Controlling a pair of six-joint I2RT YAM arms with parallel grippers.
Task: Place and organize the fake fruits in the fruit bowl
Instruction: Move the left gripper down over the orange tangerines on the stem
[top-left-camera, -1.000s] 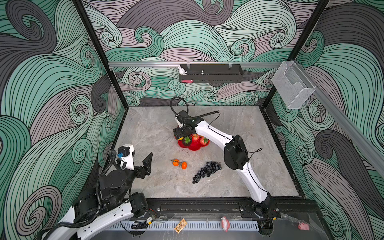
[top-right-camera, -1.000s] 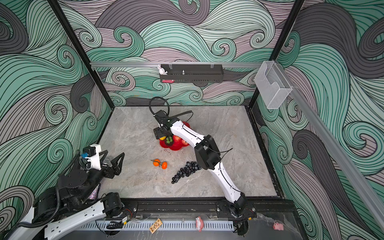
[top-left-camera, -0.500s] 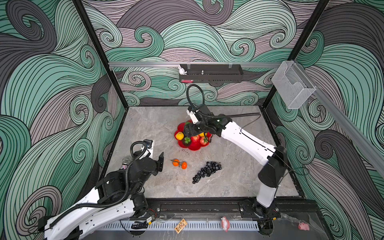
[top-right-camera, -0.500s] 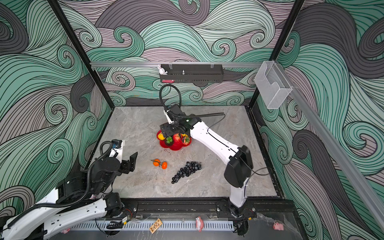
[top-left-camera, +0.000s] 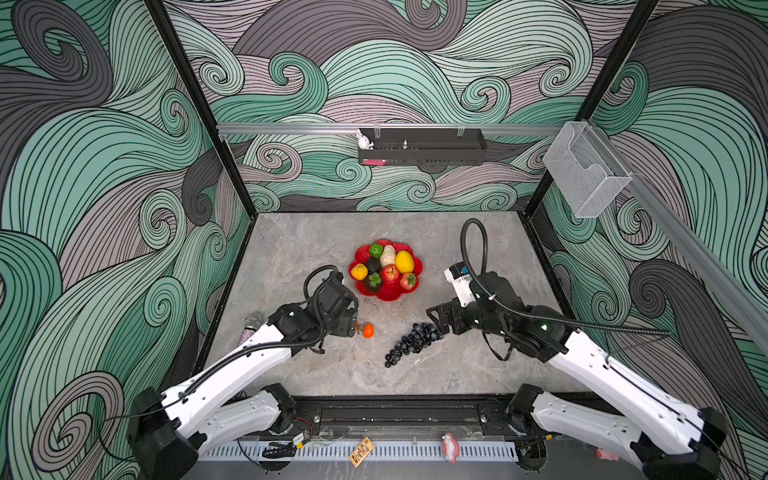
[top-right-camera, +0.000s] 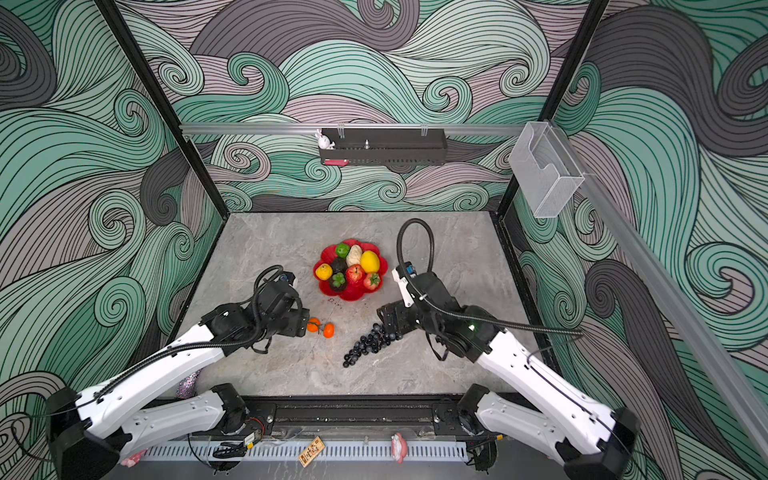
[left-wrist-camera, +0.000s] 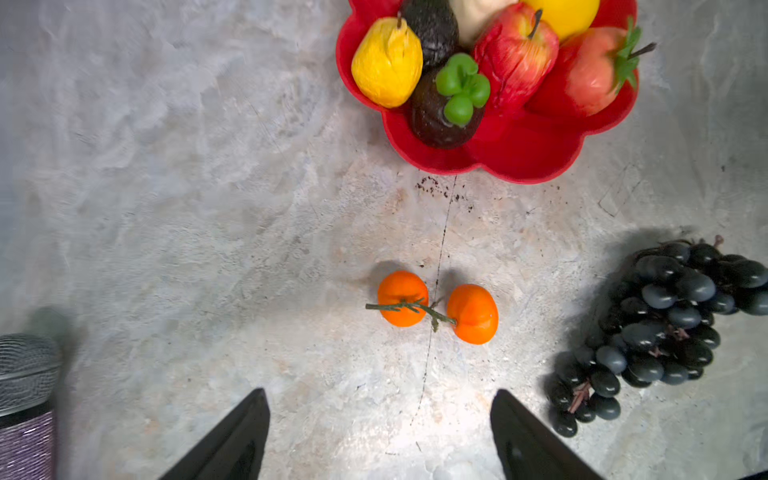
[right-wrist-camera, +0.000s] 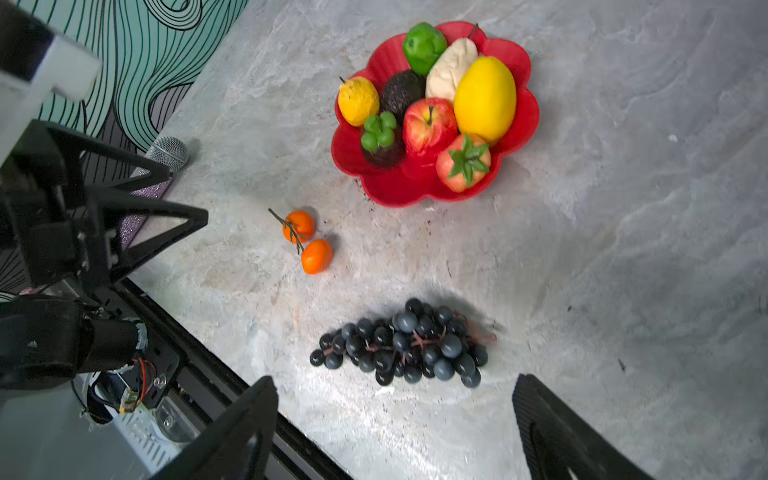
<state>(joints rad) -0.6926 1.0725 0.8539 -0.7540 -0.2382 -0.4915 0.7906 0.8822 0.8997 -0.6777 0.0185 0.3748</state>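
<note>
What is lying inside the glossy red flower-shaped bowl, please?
The red bowl holds a green lime, cream pear, large yellow lemon, small yellow lemon, dark avocado, green-capped mangosteen, red apple and red leafy-topped fruit. These cover its centre, so anything beneath cannot be seen.

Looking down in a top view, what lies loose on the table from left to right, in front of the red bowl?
microphone → tiny oranges → black grape bunch
</note>
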